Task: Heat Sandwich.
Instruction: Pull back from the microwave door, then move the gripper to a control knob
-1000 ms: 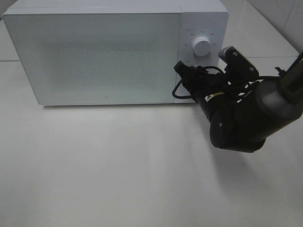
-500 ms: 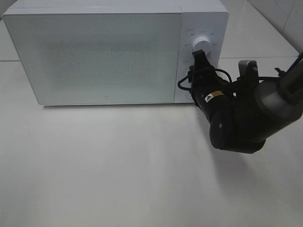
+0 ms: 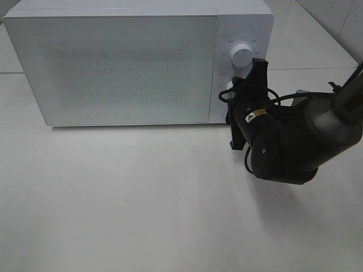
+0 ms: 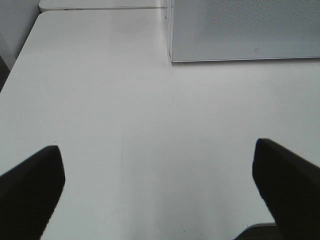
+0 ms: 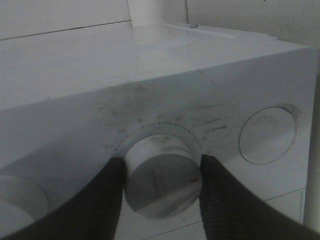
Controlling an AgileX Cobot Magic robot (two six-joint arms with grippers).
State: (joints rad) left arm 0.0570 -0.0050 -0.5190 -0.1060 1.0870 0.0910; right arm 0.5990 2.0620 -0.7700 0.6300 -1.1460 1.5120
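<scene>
The right tool (image 5: 161,162) is seen pinched onto the lower dial (image 5: 161,177) of the microwave (image 3: 113,7), at the right of the overhead frame. One of its fingers (image 5: 107,200) is laid on each side of the dial. The dial's axis is pointed straight out of the panel at the tool, so the coming twist is judged to be made about that line. The upper dial (image 3: 241,55) stands free. The sandwich is not seen anywhere. With the door (image 3: 125,68) shut, it is presumed to be inside. The left tool (image 4: 157,147) is held spread over the counter (image 4: 125,100), well apart from the panel.
</scene>
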